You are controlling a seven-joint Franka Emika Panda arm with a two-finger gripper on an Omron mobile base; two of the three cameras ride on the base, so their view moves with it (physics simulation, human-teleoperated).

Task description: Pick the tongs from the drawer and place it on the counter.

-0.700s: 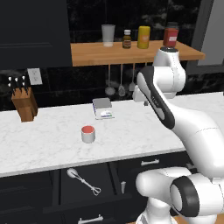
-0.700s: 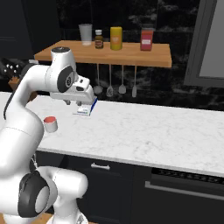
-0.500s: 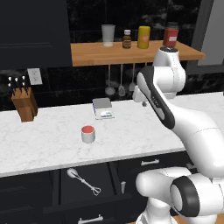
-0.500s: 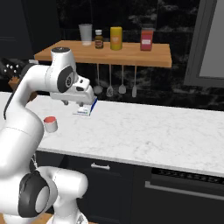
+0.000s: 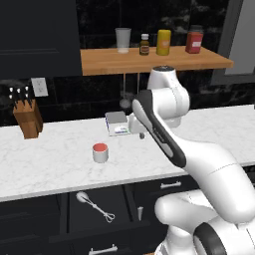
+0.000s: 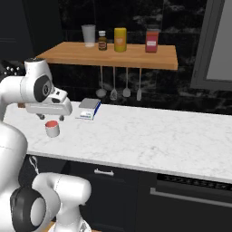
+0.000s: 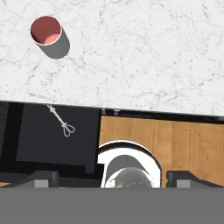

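- Tongs (image 5: pixel 94 206) lie loose on the dark floor of the open drawer (image 5: pixel 122 199), below the counter (image 5: pixel 60 164) edge; nothing touches them.
- From the hand view we look straight down: tongs (image 7: pixel 60 120) sit slantwise, loops toward the hand, round head toward the counter.
- We are at the approach step, we judge; the pick is not yet begun.
- Our gripper (image 7: pixel 111 178) hovers high above the counter; its two tips stand well apart with nothing between them, so it is spread and empty.
- Next we need to bring the hand out over the drawer, drop low into it, and turn so the jaws straddle the thin shaft.
- Slender metal flat on a flat floor: we expect it to slip unless we close squarely on it.
- Drawer holds the tongs; a small pale cone (image 5: pixel 140 213) stands near its right side.
- Cup (image 5: pixel 100 153) on the counter: red inside, nothing in it that we can see.
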